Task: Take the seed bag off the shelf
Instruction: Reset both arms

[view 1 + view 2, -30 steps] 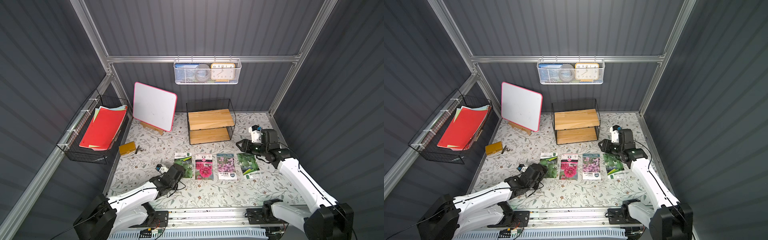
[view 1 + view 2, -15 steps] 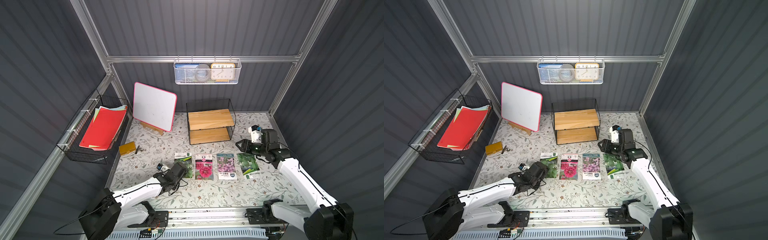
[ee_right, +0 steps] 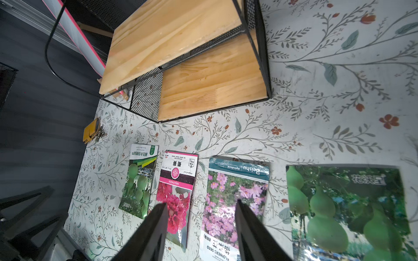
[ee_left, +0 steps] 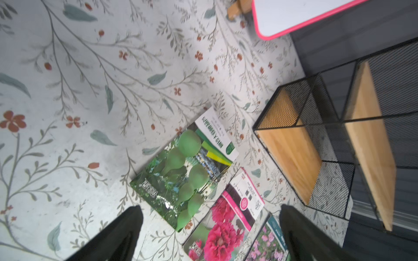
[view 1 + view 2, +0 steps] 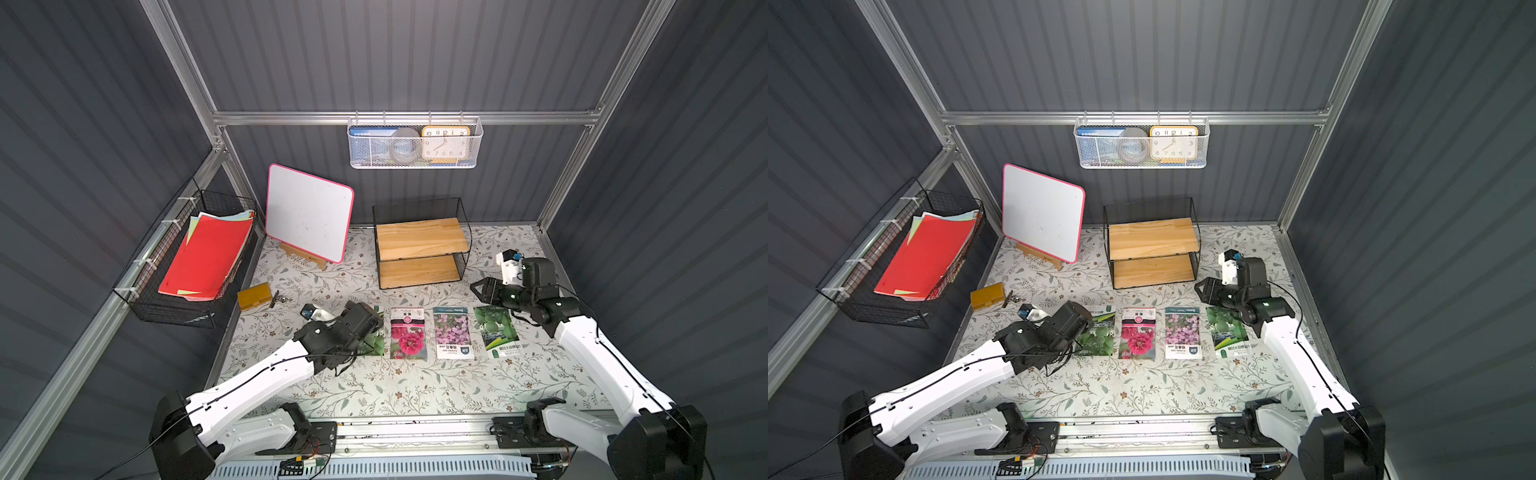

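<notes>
The shelf (image 5: 419, 239) (image 5: 1152, 239), a black wire rack with two bare wooden boards, stands at the back of the floral table. Several seed bags lie flat in a row in front of it: a green gourd bag (image 4: 181, 171), a red flower bag (image 5: 408, 334), a pink flower bag (image 5: 452, 332) and another green gourd bag (image 5: 496, 330). My left gripper (image 4: 208, 208) hovers open over the leftmost bags, partly hiding the green one in both top views. My right gripper (image 5: 473, 286) (image 3: 201, 203) hangs open and empty right of the shelf, above the row.
A pink-edged whiteboard (image 5: 309, 212) leans on an easel left of the shelf. A yellow block (image 5: 254, 296) lies near the left wall, below a black wire basket of red papers (image 5: 199, 257). A white mesh basket with a clock (image 5: 415, 143) hangs on the back rail.
My left arm has lifted its open gripper almost straight up above the leftmost seed bag. The right arm has stayed almost still.
</notes>
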`<control>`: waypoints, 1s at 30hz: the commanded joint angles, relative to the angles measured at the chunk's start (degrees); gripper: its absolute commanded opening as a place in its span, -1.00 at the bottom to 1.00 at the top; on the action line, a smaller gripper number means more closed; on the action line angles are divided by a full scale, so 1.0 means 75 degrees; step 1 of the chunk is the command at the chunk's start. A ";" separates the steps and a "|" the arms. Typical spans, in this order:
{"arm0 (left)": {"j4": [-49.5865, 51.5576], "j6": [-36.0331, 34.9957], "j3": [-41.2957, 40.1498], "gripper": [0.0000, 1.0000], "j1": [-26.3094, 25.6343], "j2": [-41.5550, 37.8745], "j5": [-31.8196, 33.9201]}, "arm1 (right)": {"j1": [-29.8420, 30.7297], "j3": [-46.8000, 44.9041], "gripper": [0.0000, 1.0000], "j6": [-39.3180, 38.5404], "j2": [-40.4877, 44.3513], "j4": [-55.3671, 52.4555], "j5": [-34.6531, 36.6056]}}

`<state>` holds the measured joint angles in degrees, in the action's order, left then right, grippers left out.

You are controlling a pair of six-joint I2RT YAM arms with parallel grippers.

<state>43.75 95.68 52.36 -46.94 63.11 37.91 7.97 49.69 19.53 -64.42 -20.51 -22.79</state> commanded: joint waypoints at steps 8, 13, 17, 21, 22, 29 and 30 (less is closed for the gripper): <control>-0.4321 -0.7898 0.0664 1.00 0.3092 -0.0147 0.2180 | -0.0087 -0.0006 0.08 0.0033 -0.0105 0.0051 0.0090; -0.6525 -0.9217 -0.0084 1.00 0.4981 0.0229 0.1284 | -0.0205 -0.0066 0.12 -0.0011 -0.0078 0.0016 0.0372; -1.0821 -1.1220 -0.2488 1.00 0.5314 0.0281 0.0206 | -0.0360 -0.0087 0.14 -0.0058 -0.0043 -0.0004 0.0731; -1.3650 -1.1483 -0.3965 1.00 0.5355 0.1088 0.0313 | -0.0593 -0.0085 0.14 -0.0084 -0.0117 0.0000 0.0852; -1.4098 -1.1612 -0.4099 1.00 0.5356 0.1349 0.0313 | -0.0636 -0.0086 0.14 -0.0088 -0.0124 -0.0017 0.0876; -1.6907 -1.2007 -0.4528 1.00 0.5380 0.3216 -0.0357 | -0.0844 -0.0316 0.13 -0.0140 0.0045 0.0208 0.1069; -1.6943 -1.2145 -0.4512 1.00 0.5379 0.3268 -0.0590 | -0.0862 -0.0369 0.13 -0.0153 0.0075 0.0241 0.1348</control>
<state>-69.80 8.78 19.07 -6.81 85.58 37.41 1.93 48.21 19.35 -64.93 -19.77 -15.66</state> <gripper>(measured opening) 0.994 0.567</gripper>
